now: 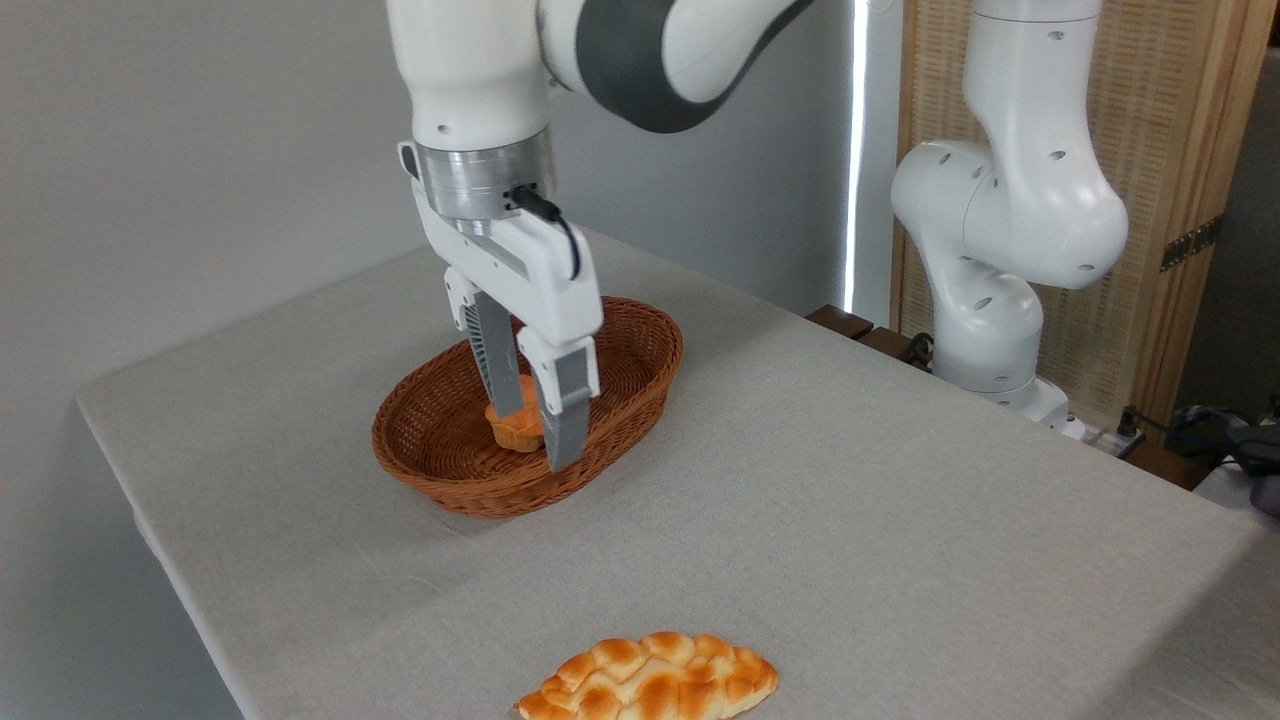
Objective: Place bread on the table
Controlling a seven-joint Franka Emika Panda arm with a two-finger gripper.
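The bread, a small lumpy golden-orange bun, is sitting inside the brown oval wicker basket on the grey fabric-like table. The gripper is reaching straight down, its grey ribbed fingers open above the bun but not pressing on it. A flat braided loaf is lying near the front edge.

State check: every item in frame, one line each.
gripper: above the basket, fingers open over the bun; not gripping it
bun: inside the basket, below the fingers
basket: upright on the table
braided loaf: lying flat on the table, near front edge
table: covered in grey cloth
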